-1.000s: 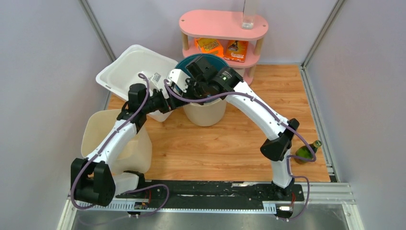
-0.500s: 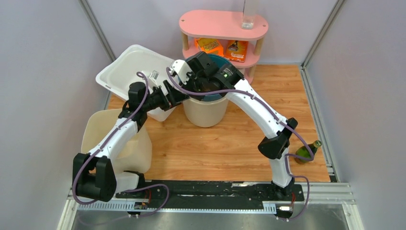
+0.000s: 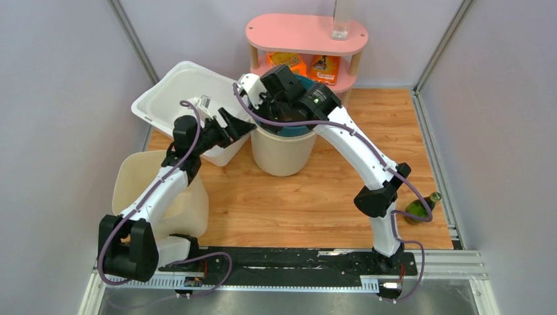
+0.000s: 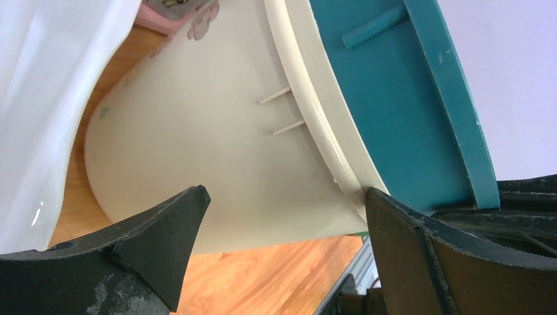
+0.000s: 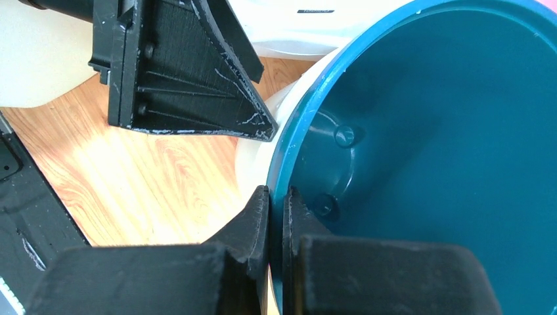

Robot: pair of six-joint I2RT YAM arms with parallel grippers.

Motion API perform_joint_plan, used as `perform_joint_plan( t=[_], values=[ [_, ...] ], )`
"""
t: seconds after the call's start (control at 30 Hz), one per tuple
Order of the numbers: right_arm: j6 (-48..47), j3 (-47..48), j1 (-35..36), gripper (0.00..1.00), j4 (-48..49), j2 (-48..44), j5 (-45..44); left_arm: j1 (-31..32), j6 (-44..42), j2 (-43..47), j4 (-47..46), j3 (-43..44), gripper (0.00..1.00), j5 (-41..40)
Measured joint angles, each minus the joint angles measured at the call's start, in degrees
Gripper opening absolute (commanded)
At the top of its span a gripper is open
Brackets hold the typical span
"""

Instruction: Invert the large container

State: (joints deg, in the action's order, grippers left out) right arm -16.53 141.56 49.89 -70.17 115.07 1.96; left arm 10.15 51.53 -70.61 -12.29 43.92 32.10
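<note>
Teal rim (image 5: 292, 141) of the bucket (image 3: 282, 152) pinched tight in right fingers (image 5: 257, 213); left fingers (image 4: 164, 230) gape empty, seemingly just clear; thin pinch could slip mid-tip.

**Tally of Everything in Sight**

Two robot arms: one left arm (image 3: 156, 190), one right arm (image 3: 355, 152). Three containers: one white tub (image 3: 177, 92), one cream bin (image 3: 194, 209), one teal-lined cream bucket (image 3: 282, 156). One pink shelf unit (image 3: 305, 33), two orange packets (image 3: 287, 62) (image 3: 324, 67), one clear vessel (image 3: 340, 26). One green bottle (image 3: 420, 209).
</note>
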Motion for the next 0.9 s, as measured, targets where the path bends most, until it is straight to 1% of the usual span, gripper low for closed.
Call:
perform_joint_plan(
  t=[0.13, 0.3, 0.5, 0.6, 0.73, 0.9],
  values=[
    [0.2, 1.7, -0.3, 0.0, -1.1, 0.0, 0.8, -0.2, 1.4, 0.0, -2.0, -0.7, 1.0, -1.7],
    [1.5, 2.6, -0.5, 0.0, -2.1, 0.0, 2.4, -0.9, 1.5, -0.9, -3.4, -0.6, 1.0, -6.1],
    [2.5, 4.3, -0.7, 0.0, -2.5, -0.2, 4.7, -1.2, -1.2, -4.2, -3.3, 1.8, 1.0, -11.4],
    [3.1, 4.6, -1.0, 0.0, -0.9, -2.1, 6.8, -1.2, -3.7, -4.4, -1.1, 2.3, 1.0, -14.4],
    [3.5, 4.7, -2.2, 0.0, 1.9, -6.4, 9.6, -1.4, -5.8, -4.2, -0.2, 2.4, 1.0, -16.4],
    [3.0, 3.2, -3.8, 0.0, 4.5, -10.5, 9.2, -1.6, -9.0, -3.1, 1.9, 2.4, 1.0, -16.8]
  ],
)
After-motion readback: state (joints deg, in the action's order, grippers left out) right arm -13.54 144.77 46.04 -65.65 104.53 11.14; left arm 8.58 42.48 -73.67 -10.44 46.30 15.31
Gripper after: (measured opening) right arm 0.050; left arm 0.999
